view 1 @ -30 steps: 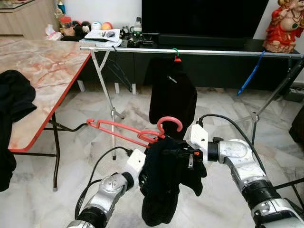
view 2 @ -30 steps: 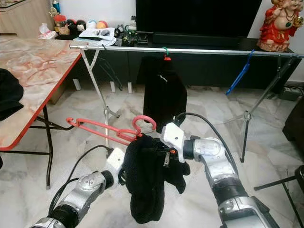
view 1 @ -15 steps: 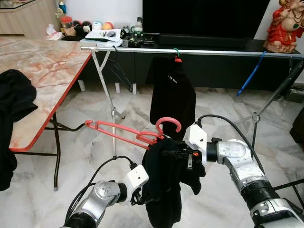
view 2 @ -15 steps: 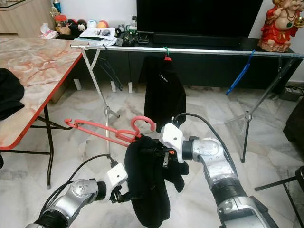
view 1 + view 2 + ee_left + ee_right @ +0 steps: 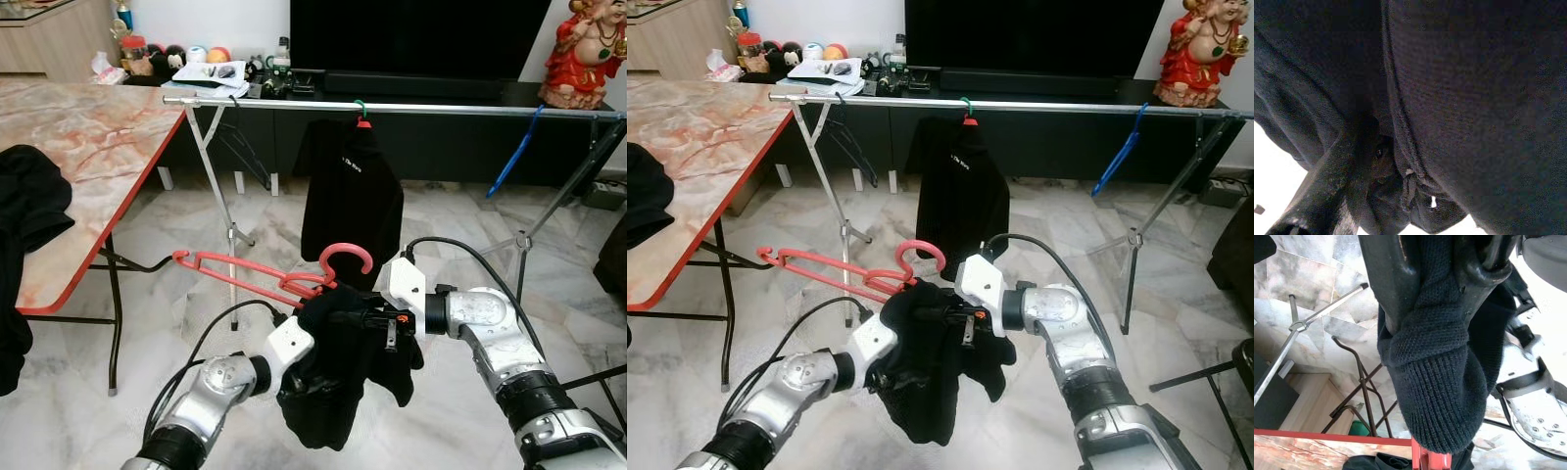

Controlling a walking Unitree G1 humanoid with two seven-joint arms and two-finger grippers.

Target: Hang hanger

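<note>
- Left gripper [image 5: 294, 364] has shifted slightly from half a second ago; garment's lower part now bunched up against it, grasp cannot be told.
- Right gripper [image 5: 1447, 308] stays clamped on the black garment [image 5: 338, 377].
- Red hanger [image 5: 269, 276] is held tilted, well below the rail [image 5: 441, 107]; hanging judged not yet begun.

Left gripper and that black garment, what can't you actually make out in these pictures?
- Left gripper: head views, fingertips buried in the black garment; open or shut unclear.
- Left wrist view: dark fabric hides the grip.
- Red hanger: its right half is under the garment.
- Right gripper: pinches knit fabric; hanger contact hidden.
</note>
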